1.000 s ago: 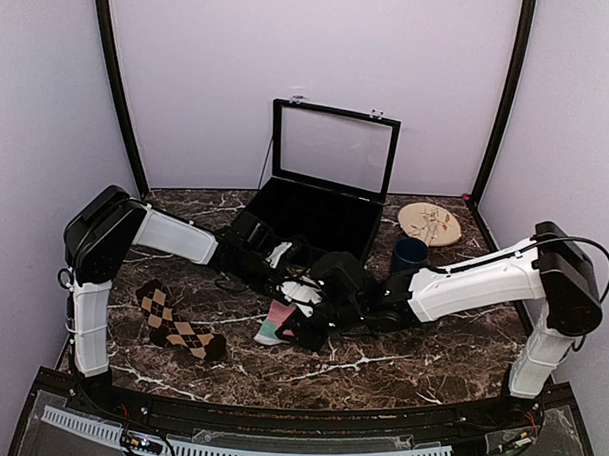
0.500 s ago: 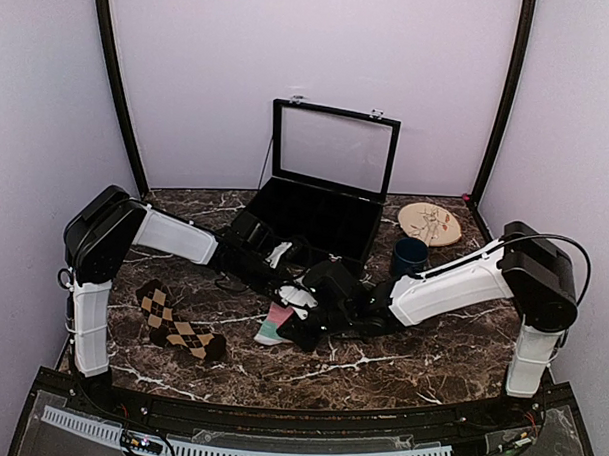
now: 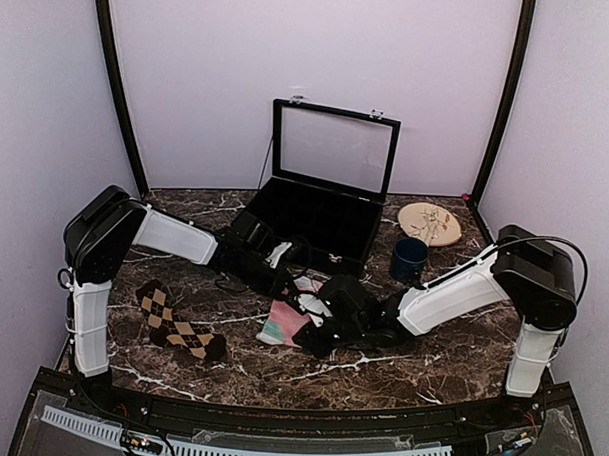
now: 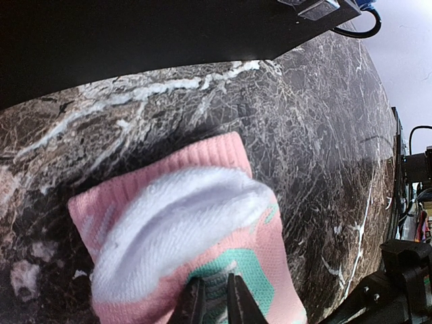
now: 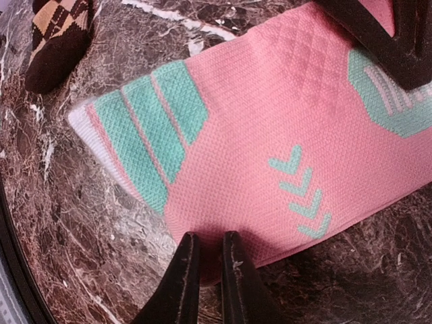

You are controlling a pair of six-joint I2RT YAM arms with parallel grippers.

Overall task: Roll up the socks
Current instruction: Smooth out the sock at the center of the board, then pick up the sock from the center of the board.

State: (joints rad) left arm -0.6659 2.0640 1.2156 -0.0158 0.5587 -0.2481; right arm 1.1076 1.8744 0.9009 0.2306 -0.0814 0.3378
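Pink sock [image 3: 281,320] lies centre frame on the worktop [image 3: 450,358], and the brown sock [image 3: 181,329] lower left. Left hand [image 4: 216,300] and right hand [image 5: 208,263] each pinch the pink one narrowly. It looks soft and floppy, so grip it at the edges.

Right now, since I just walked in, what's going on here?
Both arms are working on the pink fabric sock with teal patches. The left gripper pinches it near its white part, and the right gripper pinches its edge. It is not yet rolled. The dark brown argyle sock lies untouched at the left.
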